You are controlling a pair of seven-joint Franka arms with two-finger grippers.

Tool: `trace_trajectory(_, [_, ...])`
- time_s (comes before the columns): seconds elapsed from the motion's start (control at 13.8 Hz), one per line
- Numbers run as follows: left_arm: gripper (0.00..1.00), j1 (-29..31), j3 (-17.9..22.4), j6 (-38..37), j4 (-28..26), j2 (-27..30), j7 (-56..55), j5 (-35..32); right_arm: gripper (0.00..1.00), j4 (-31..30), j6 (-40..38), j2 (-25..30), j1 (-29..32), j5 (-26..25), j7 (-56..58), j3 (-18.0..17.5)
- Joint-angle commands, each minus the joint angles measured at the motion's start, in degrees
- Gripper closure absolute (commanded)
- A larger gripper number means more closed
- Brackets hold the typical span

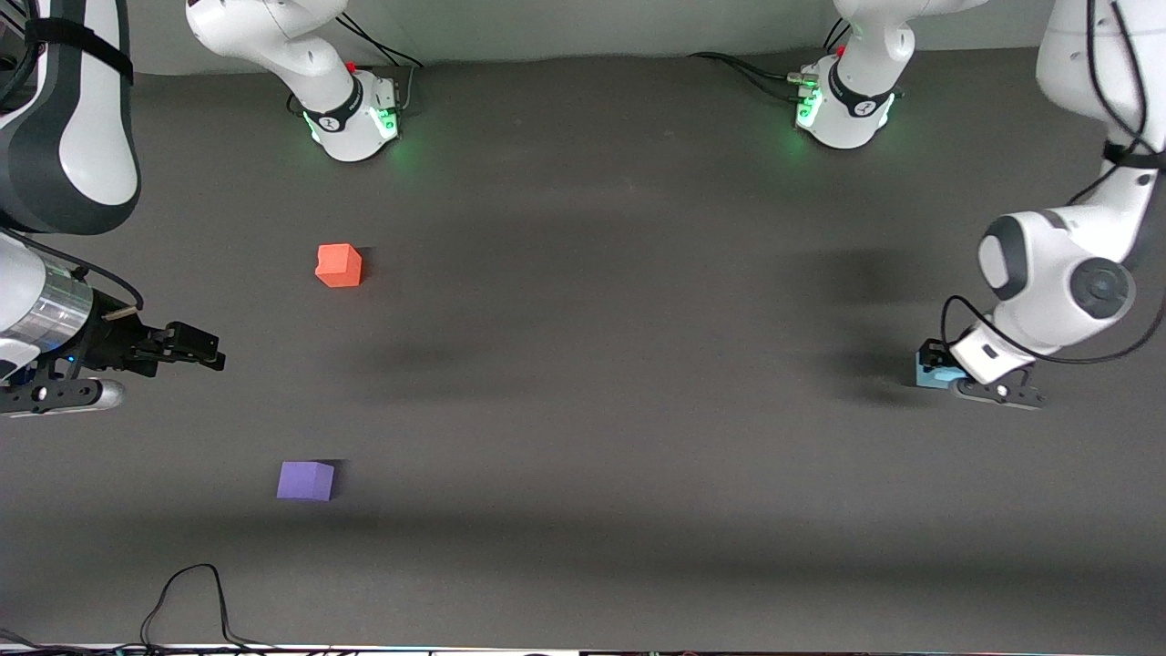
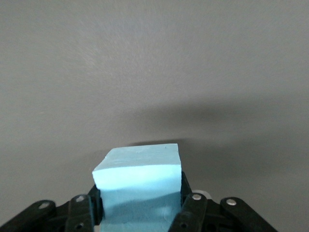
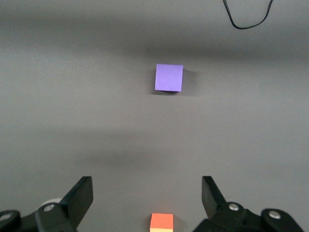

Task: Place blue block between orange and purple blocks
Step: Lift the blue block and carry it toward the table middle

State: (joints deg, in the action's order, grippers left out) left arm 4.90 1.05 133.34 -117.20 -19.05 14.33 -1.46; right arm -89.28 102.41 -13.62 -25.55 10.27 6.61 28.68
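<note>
Sky-blue matte foam-like cube (image 2: 140, 186) looks light and slightly soft; I have my left gripper (image 2: 140, 212) pinching its side faces, while my right gripper (image 3: 147, 203) waits, spread.

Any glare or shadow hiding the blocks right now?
Front view: no glare; the left arm covers most of the blue block, orange block and purple block evenly lit. Left wrist view: blue block sharp, soft shadow on the table.
</note>
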Motion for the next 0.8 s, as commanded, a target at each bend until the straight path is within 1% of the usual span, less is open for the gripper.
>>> trace_trajectory(0.0, [0.61,-6.80,0.27,-14.21,8.80,2.27,-10.33,-0.03,0.00,-1.07,0.68,1.32,-0.73,0.63,0.60,0.24])
trace_trajectory(0.14, [0.60,-14.44,0.27,-19.23,12.16,2.27,-20.26,-0.03,0.00,-0.98,0.68,1.32,-0.82,0.63,0.60,0.32])
trace_trajectory(0.29, [0.60,-22.53,0.27,-20.57,14.35,1.74,-31.50,-0.03,0.00,-1.07,0.68,1.32,-0.82,0.63,0.60,0.24])
trace_trajectory(0.43, [0.61,-29.21,0.09,-20.49,18.04,0.34,-40.04,0.40,0.00,-0.98,0.68,1.32,-0.73,0.63,0.60,0.24])
trace_trajectory(0.58, [0.61,-35.63,0.00,-20.31,22.78,-3.25,-49.01,0.41,0.00,-0.98,0.68,1.32,-0.82,0.63,0.60,0.24])
trace_trajectory(0.72, [0.61,-42.66,-0.17,-19.70,29.27,-9.30,-57.09,0.41,0.00,-0.98,0.68,1.32,-0.82,0.54,0.60,0.24])
